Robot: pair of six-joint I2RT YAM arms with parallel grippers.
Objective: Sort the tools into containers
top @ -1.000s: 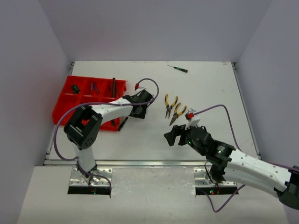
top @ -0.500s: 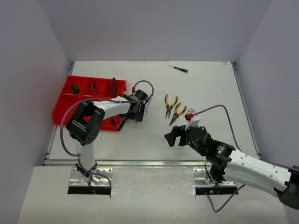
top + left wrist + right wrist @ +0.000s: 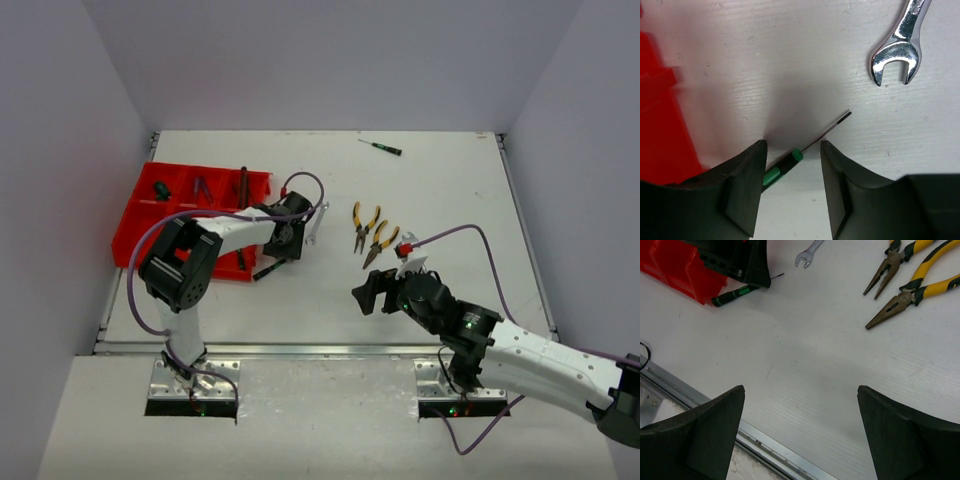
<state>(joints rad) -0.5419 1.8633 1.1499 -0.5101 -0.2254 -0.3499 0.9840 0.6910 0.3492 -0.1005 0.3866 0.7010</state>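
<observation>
White table [image 3: 450, 190] — pale grey walls [image 3: 330, 60] around it, metal rail [image 3: 320, 350] along its near edge.

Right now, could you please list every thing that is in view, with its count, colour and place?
tray: one, red, left side of table.
tools in tray: at least four seen, dark or green-handled, far and near compartments.
screwdriver: one, green and black, on table beside tray.
wrench: one, silver, just beyond that screwdriver.
pliers: two, yellow-handled, table centre.
small screwdriver: one, black and green, far edge.
left pincer: open, astride screwdriver.
right pincer: open, empty, over bare table.
</observation>
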